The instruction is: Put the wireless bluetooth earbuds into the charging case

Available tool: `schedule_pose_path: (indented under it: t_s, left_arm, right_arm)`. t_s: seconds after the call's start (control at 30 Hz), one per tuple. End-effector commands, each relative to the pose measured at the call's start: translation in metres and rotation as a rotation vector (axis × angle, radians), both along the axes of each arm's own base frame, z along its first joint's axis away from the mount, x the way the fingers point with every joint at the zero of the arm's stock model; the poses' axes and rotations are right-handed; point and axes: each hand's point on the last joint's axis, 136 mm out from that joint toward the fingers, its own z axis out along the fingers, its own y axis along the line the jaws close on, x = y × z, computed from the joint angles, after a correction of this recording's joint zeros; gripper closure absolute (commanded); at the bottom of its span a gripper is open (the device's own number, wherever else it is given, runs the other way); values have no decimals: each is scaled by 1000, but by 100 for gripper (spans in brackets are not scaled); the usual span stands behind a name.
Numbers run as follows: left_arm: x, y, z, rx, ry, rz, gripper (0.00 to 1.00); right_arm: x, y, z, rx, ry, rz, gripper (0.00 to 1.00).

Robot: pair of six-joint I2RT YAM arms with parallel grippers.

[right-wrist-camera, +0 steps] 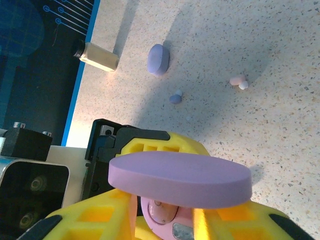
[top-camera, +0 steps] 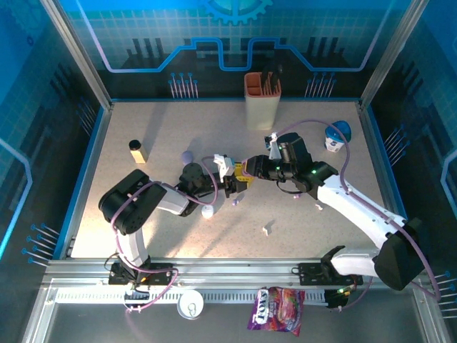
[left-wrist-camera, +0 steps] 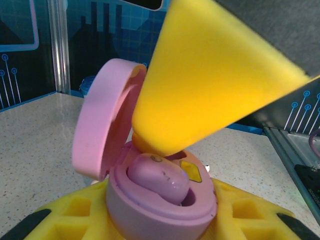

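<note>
Clamping the pink case (left-wrist-camera: 150, 215) is the left tool (top-camera: 230, 184) — right tool (top-camera: 248, 170) straddles its earbud (left-wrist-camera: 159, 176), grip unclear.

Black-and-white arms (top-camera: 143, 204) carry lilac cables (top-camera: 346, 168) and yellow fingers (left-wrist-camera: 75, 215).

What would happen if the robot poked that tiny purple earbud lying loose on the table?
The purple earbud is tiny and rounded, so a poke would probably send it rolling or skidding. It looks like smooth hard plastic, so it may be slippery to pinch. Being so small, it is likely very light.
</note>
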Motion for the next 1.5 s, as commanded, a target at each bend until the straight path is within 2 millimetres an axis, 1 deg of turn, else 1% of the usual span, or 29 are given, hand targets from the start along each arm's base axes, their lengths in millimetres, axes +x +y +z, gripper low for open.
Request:
schedule_pose_path:
  t_s: [0.0, 0.13, 0.2, 0.3, 0.37, 0.47, 0.6, 0.77, 0.83, 0.9, 1.13, 1.27, 1.47]
  left_arm:
    - [-4, 2, 11, -14, -56, 14, 67]
    - [-3, 4, 7, -3, -63, 30, 66]
    - [-2, 6, 7, -1, -65, 36, 66]
    - [-3, 8, 9, -2, -69, 35, 66]
    - [-2, 9, 10, -4, -70, 35, 66]
    - [-1, 10, 11, -8, -65, 33, 66]
    - [-4, 10, 12, -14, -52, 20, 67]
    - [-10, 12, 14, -18, -47, 6, 67]
    - [-13, 14, 17, -21, -50, 4, 67]
    - [-14, 14, 18, -24, -49, 4, 67]
    - [-17, 14, 20, -33, -34, -13, 67]
    - [-18, 13, 24, -39, -33, -26, 67]
    - [-19, 11, 27, -46, -36, -37, 67]
  right_arm:
    - [-7, -1, 14, -2, -38, 16, 61]
    - [-21, -6, 27, 8, -99, 55, 53]
    - [-27, -16, 28, -1, -119, 37, 50]
    - [-35, -40, 24, -13, -111, -31, 49]
    - [-42, -58, 13, -25, -93, -75, 48]
    - [-46, -91, -3, -43, -59, -181, 48]
    - [-45, -131, -37, -16, 52, -318, 48]
    - [-34, -160, -78, 41, 156, -398, 49]
    - [-28, -169, -91, 48, 180, -412, 54]
    - [-24, -174, -102, 56, 211, -419, 57]
    - [-9, -194, -133, 29, 261, -459, 61]
    - [-3, -197, -144, 40, 277, -473, 62]
    - [4, -196, -161, 56, 316, -478, 62]
